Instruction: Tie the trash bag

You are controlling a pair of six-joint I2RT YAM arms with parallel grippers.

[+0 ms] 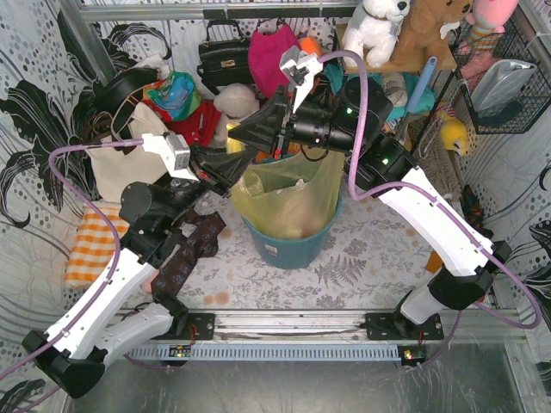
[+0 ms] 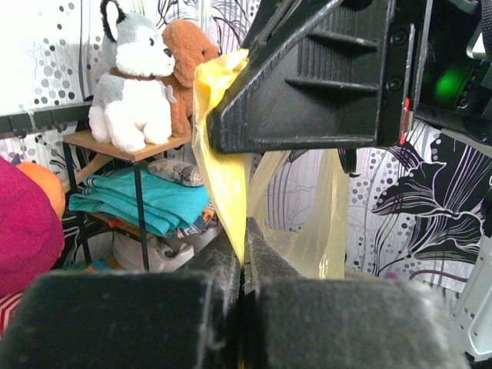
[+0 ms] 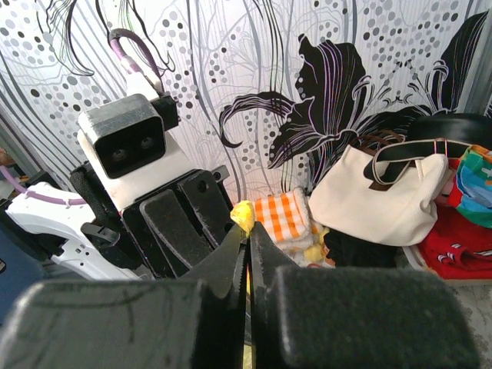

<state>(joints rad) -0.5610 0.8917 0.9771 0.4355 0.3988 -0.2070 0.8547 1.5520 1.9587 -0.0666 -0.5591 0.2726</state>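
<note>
The trash bag [image 1: 288,196] is thin yellow-green plastic and lines the teal bucket [image 1: 288,248] in the middle of the table. My left gripper [image 1: 234,165] is shut on a raised strip of the trash bag's rim at its left side. In the left wrist view that gripper [image 2: 244,257] pinches the yellow trash bag [image 2: 223,177]. My right gripper [image 1: 237,136] sits just behind and above it, shut on a small bunch of the same rim. In the right wrist view a yellow tuft of the trash bag [image 3: 244,216] pokes out of that gripper [image 3: 247,234].
A cream tote [image 1: 120,163] and an orange checked cloth [image 1: 90,245] lie at the left. A dark patterned cloth [image 1: 196,245] lies under the left arm. Bags and plush toys [image 1: 379,26] crowd the back, with a wire basket [image 1: 508,77] at the right wall.
</note>
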